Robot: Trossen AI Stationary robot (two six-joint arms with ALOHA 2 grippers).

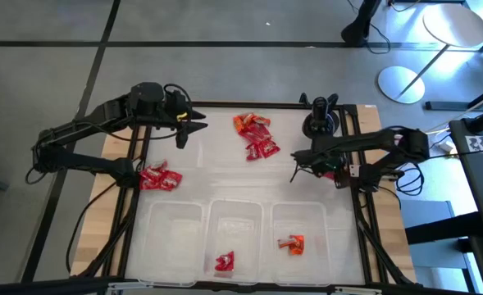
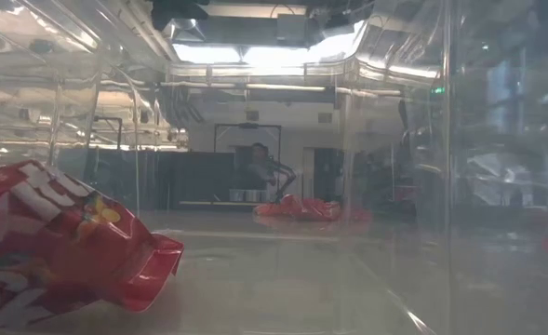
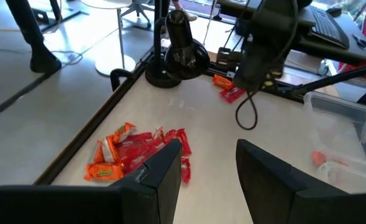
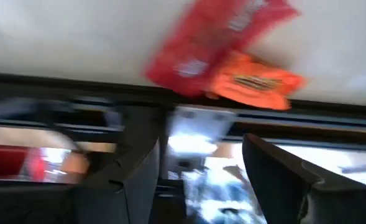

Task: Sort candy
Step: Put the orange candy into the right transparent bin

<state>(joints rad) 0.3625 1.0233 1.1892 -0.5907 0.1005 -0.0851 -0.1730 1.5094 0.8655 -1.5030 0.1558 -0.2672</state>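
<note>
Candy pile at counter 12 o'clock; second pile at 9 o'clock. Left gripper released, empty, 11 o'clock. Right gripper released, empty, 3 o'clock.

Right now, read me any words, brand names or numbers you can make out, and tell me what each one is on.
None reads whole.
Red packet, low view: big white letters, cut off, unreadable.
Orange candy, right wrist view: dark mark, too blurred.
White label at the table's right edge: dark characters, too small.
Candy pile wrappers: too small.
</note>
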